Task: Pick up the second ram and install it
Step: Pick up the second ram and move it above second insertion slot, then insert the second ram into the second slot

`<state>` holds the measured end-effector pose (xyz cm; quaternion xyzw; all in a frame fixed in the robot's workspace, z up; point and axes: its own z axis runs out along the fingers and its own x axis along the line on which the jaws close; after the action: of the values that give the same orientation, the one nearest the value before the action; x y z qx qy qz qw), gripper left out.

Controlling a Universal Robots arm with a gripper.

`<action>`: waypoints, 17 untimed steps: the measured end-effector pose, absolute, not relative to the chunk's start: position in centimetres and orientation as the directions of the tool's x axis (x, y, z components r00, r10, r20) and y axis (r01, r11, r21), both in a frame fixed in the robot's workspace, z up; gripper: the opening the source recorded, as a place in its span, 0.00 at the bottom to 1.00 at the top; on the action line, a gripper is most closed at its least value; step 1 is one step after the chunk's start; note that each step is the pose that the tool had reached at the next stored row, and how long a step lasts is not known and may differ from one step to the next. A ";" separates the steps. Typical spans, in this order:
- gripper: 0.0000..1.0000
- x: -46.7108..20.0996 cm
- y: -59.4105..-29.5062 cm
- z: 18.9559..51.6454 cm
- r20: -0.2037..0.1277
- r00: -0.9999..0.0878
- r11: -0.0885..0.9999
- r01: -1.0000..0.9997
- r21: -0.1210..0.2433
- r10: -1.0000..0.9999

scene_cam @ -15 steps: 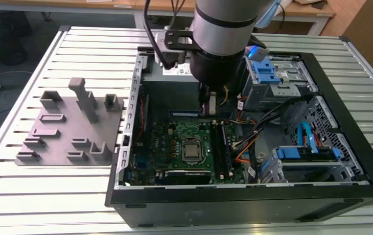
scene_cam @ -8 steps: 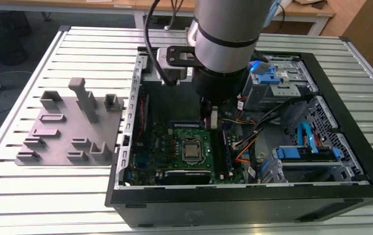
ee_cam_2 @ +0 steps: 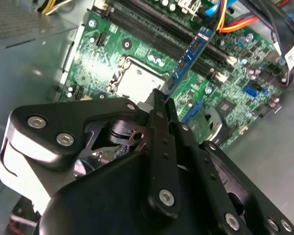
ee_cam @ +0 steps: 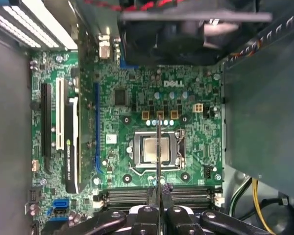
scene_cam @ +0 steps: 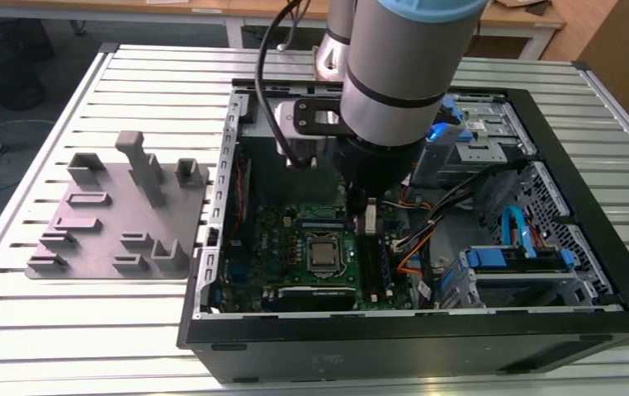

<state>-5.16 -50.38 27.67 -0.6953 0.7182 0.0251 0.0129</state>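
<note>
1. We've got the end effector (ee_cam: 158,195) clamped on the second ram (ee_cam: 158,147), edge-on in its grip.
2. The stick juts out ahead, over the motherboard (ee_cam: 137,98) by the memory slots (ee_cam: 122,196).
3. Beyond: open computer case (scene_cam: 403,355) on the counter (scene_cam: 127,82).

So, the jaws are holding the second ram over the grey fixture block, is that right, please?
No: the jaws hold the second ram over the motherboard inside the computer case, as both wrist views show; the grey fixture block stands beside the case.
</note>
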 end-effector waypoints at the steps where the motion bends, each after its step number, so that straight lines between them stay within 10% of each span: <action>1: 0.14 -5.1 -50.4 27.5 -0.053 -0.033 0.032 -0.999 0.018 -0.998; 17: 0.14 -5.0 -50.4 27.5 -0.053 -0.039 0.038 -0.999 0.018 -0.998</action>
<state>-4.99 -50.38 27.52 -0.6929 0.7205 0.0250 0.0130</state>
